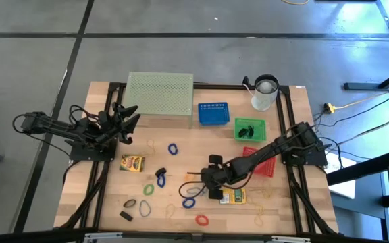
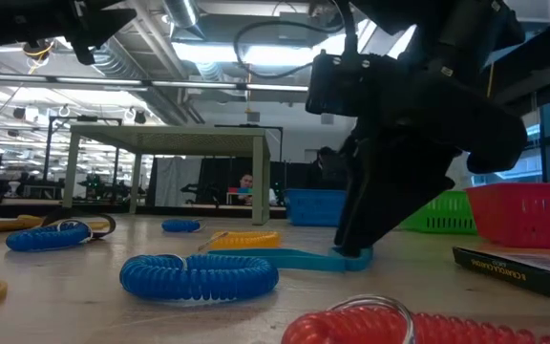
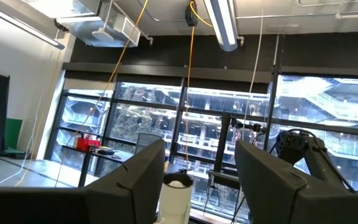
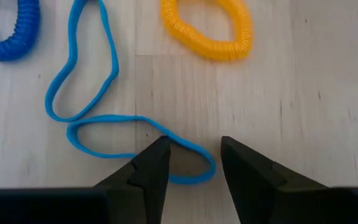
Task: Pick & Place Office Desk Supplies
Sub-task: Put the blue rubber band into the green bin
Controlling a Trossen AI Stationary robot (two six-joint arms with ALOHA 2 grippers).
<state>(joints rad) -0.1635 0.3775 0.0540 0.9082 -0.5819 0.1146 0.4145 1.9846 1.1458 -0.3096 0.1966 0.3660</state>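
Note:
A thin light-blue rubber band (image 4: 82,118) lies flat on the wooden table in a figure-eight. My right gripper (image 4: 194,168) stands open just over its near loop (image 4: 194,177), one finger on either side of the loop's end. In the low view the fingertips (image 2: 351,250) are down at the band (image 2: 289,258). A yellow coil loop (image 4: 207,28) and a blue coil loop (image 4: 8,34) lie beyond. My left gripper (image 3: 197,180) is open and holds nothing, raised at the table's left (image 1: 128,118). My right gripper comes at the light-blue band from above, slanting down. One fingertip (image 4: 160,152) overlaps the strand at the near loop (image 4: 179,144). I cannot tell whether it touches the band, which lies slack on the table.
Beside the gripper lies a card box (image 1: 234,196), and another (image 1: 132,163) sits at the left. Blue (image 1: 213,113), green (image 1: 250,128) and red (image 1: 265,165) baskets, the mesh stand (image 1: 159,98) and a white cup (image 1: 265,92) stand at the back. Several loops and a black clip (image 1: 125,216) lie in front.

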